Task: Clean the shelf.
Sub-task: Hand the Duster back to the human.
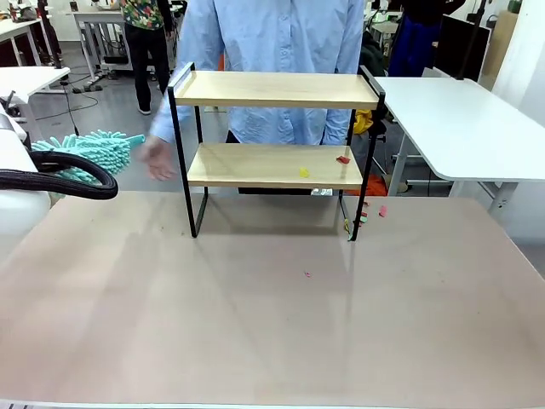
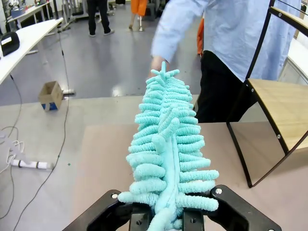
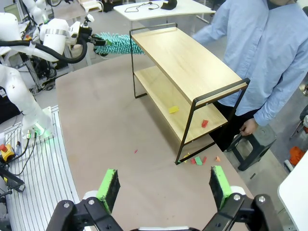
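Observation:
The shelf (image 1: 272, 89) stands at the table's far side, with two wooden boards in a thin black frame; its end shows in the left wrist view (image 2: 284, 103). On its lower board (image 3: 159, 89) lie a yellow scrap (image 1: 304, 172) and a red scrap (image 1: 342, 159). My left gripper (image 2: 166, 216) is shut on a teal fluffy duster (image 2: 168, 144), held left of the shelf and over the table's far left corner. My right gripper (image 3: 164, 185) is open above the table, well short of the shelf, with nothing between its green pads (image 3: 109, 187).
Small coloured scraps (image 1: 362, 217) lie on the brown table (image 1: 255, 324) by the shelf's right leg, and one pink bit (image 1: 307, 274) lies nearer me. A person in a light blue shirt stands behind the shelf, one hand (image 1: 156, 159) held out at its left. A white table (image 1: 460, 119) stands far right.

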Controlling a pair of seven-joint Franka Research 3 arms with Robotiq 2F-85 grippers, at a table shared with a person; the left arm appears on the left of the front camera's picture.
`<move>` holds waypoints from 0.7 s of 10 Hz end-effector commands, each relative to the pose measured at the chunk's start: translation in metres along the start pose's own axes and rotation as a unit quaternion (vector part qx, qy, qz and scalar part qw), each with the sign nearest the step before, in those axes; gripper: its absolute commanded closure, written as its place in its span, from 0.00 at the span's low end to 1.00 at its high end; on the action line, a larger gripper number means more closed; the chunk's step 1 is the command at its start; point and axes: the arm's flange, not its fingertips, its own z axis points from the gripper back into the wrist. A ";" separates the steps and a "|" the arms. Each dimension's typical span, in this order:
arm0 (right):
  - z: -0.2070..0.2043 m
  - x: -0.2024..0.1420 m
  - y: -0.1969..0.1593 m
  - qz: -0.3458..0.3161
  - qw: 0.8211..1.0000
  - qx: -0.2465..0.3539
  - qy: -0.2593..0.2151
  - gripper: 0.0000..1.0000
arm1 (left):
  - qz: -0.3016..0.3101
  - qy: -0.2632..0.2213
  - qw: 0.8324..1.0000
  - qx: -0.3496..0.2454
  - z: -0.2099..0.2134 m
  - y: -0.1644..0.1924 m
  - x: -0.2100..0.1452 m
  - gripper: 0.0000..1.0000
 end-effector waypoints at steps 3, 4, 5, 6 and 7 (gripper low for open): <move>0.002 0.001 0.000 0.001 1.000 0.000 0.003 0.00 | -0.001 -0.001 1.000 0.000 0.001 0.002 0.008 0.82; 0.002 0.001 0.000 0.001 1.000 0.000 0.003 0.00 | -0.001 -0.001 1.000 0.000 0.001 0.002 0.008 0.82; 0.002 0.001 0.000 0.001 1.000 0.000 0.003 0.00 | -0.001 -0.001 1.000 0.000 0.001 0.002 0.008 0.82; 0.002 0.001 0.000 0.001 1.000 0.000 0.003 0.00 | -0.001 -0.001 1.000 0.000 0.001 0.002 0.008 0.82; 0.002 0.001 0.000 0.001 1.000 0.000 0.003 0.00 | -0.001 -0.001 1.000 0.000 0.001 0.002 0.008 0.82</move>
